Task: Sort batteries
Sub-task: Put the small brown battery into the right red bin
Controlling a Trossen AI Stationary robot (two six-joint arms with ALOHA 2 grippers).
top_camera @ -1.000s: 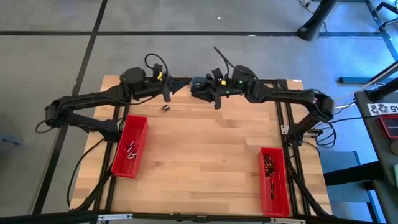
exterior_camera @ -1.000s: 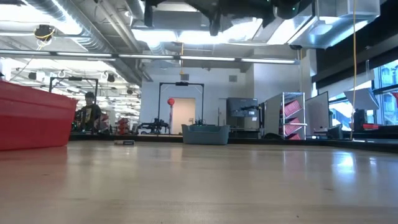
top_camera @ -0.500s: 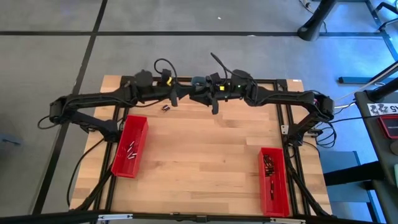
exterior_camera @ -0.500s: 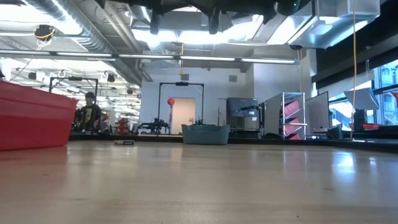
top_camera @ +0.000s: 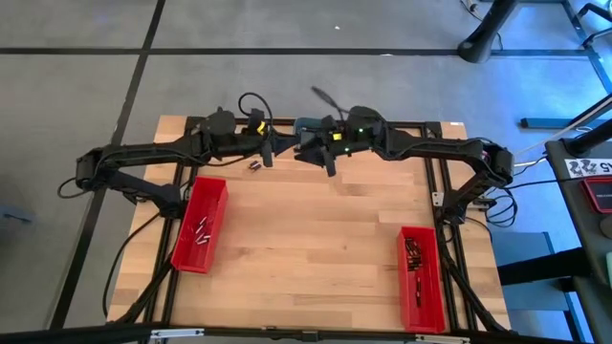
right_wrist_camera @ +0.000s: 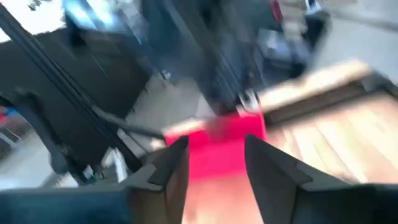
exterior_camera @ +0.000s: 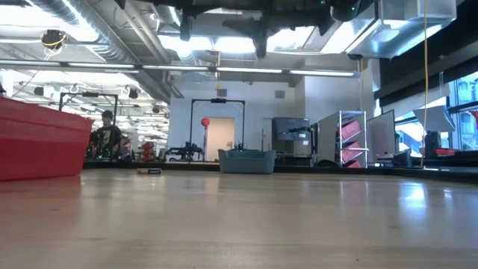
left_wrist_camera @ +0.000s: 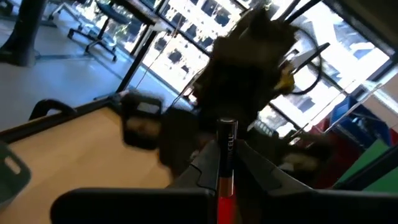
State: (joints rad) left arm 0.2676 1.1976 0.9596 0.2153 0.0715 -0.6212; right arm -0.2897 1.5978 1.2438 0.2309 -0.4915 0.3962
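Observation:
My left gripper (top_camera: 268, 153) hangs above the table's far edge and is shut on one battery (left_wrist_camera: 226, 146), a black and reddish cylinder with a silvery end. Just to its right my right gripper (top_camera: 330, 162) hangs open with nothing between its fingers (right_wrist_camera: 214, 163). The two grippers face each other. One loose battery (top_camera: 255, 164) lies on its side on the wood below the left gripper, also in the low view as the battery (exterior_camera: 149, 171). More batteries lie in the left red bin (top_camera: 201, 225) and the right red bin (top_camera: 419, 277). My left gripper pinches the battery's reddish near half (left_wrist_camera: 224, 185) between its two fingers. The fingers are level and come from the table's left. The battery lies along them, its black half and silvery end sticking out past the fingertips. It is lifted clear of the table.
A grey-blue dish (top_camera: 308, 126) stands at the table's far edge behind the two grippers, seen in the low view as the dish (exterior_camera: 246, 161). The bare wooden tabletop (top_camera: 316, 239) spreads between the two bins. A person (exterior_camera: 108, 134) shows far off in the room.
My left gripper has gone toward the table's right edge, closer to my right gripper, and sunk a little, keeping its battery. My right gripper has tipped downward somewhat, and its fingers hang lower in the low view.

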